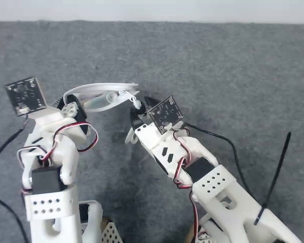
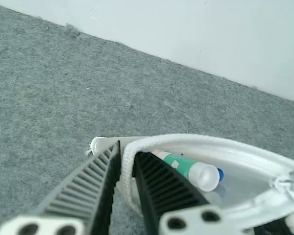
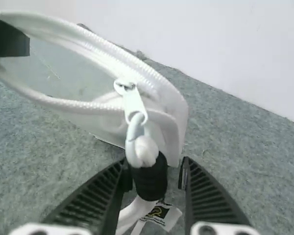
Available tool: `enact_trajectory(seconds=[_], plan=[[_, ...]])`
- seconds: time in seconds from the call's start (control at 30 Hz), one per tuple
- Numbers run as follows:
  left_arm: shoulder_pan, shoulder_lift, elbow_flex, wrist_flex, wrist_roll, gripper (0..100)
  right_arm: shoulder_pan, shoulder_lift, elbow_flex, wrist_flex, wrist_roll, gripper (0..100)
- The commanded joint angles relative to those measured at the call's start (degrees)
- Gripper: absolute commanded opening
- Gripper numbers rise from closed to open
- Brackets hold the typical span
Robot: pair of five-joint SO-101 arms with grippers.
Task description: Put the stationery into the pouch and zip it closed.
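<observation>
Grey carpet-like fabric covers the table (image 1: 233, 66), which ends at a pale wall (image 1: 152, 10) along its far edge. The white, semi-transparent pouch (image 1: 99, 96) sits between the two arms, well short of that far edge. Whether its underside rests on the table or is lifted off it cannot be determined.

The left gripper (image 2: 126, 157) is clamped on the pouch's zipper rim at one end, with the white edge pinched between its ribbed black fingers (image 2: 161, 186).

The pouch mouth stands open. One stationery item lies inside: a green-and-white tube (image 2: 188, 169) with a white cap and a blue tip. Its rear part is hidden behind a finger, so its type is uncertain.

The right gripper (image 3: 152, 171) is at the opposite end of the pouch. The zipper pull (image 3: 148, 178), made up of a tab, a white bead and a black toggle, lies between its jaws. The jaws are partly open and do not yet grip the toggle, with a gap on one side. The slider (image 3: 125, 88) sits at this end.

A white label (image 3: 157, 215) below the toggle is partly hidden by the fingers.
</observation>
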Motion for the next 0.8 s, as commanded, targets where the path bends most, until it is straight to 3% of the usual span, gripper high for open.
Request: enact_trajectory(seconds=[0.0, 0.27, 0.43, 0.77], plan=[[0.0, -0.44, -1.01, -1.76, 0.79, 1, -0.48, -0.84, -1.23, -1.36, 0.7, 14.5], [0.0, -0.44, -1.01, -1.76, 0.79, 1, -0.4, -0.84, -0.88, -1.19, 2.11, 14.0], [0.0, -0.44, -1.01, -1.76, 0.79, 1, -0.48, -2.24, -0.97, 0.84, 10.99, 0.5], [0.0, -0.35, -1.01, -1.76, 0.79, 1, -2.86, -16.13, -0.7, 18.86, 11.69, 0.5]])
